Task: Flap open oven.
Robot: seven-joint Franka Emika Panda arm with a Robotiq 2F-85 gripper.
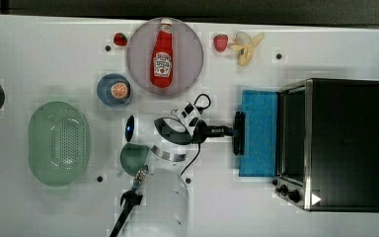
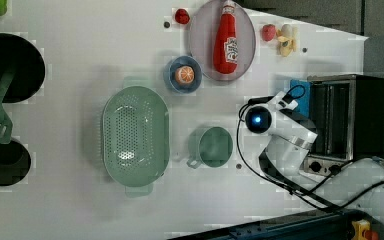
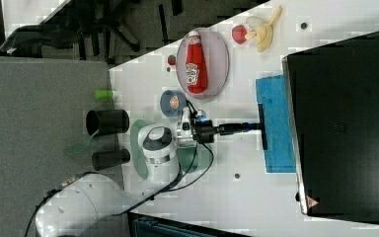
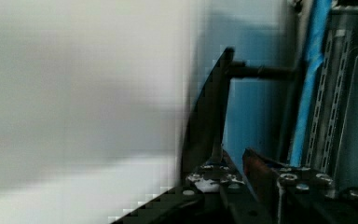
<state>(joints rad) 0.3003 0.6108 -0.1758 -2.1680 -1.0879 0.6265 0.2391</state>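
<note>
The oven [image 1: 345,143] stands at the top view's right, a black box with a silver front frame and small knobs [image 1: 288,191]. Its blue glass door [image 1: 259,133] is folded only part-way down, and the cavity [image 4: 345,93] is exposed. My gripper [image 1: 233,131] reaches in from the top view's left and is shut on the door's black bar handle [image 1: 239,133]. In the right view the gripper [image 3: 254,127] meets the handle [image 3: 262,126] at mid-length. In the wrist view the handle [image 4: 209,121] runs down into my gripper [image 4: 233,175].
A grey plate [image 1: 190,37] holding a ketchup bottle [image 1: 163,54] sits behind my arm in the top view, flanked by strawberries [image 1: 220,42] and a banana [image 1: 246,47]. A blue bowl with an orange [image 1: 114,90], a green colander [image 1: 58,143] and a green mug [image 1: 133,157] lie at the top view's left.
</note>
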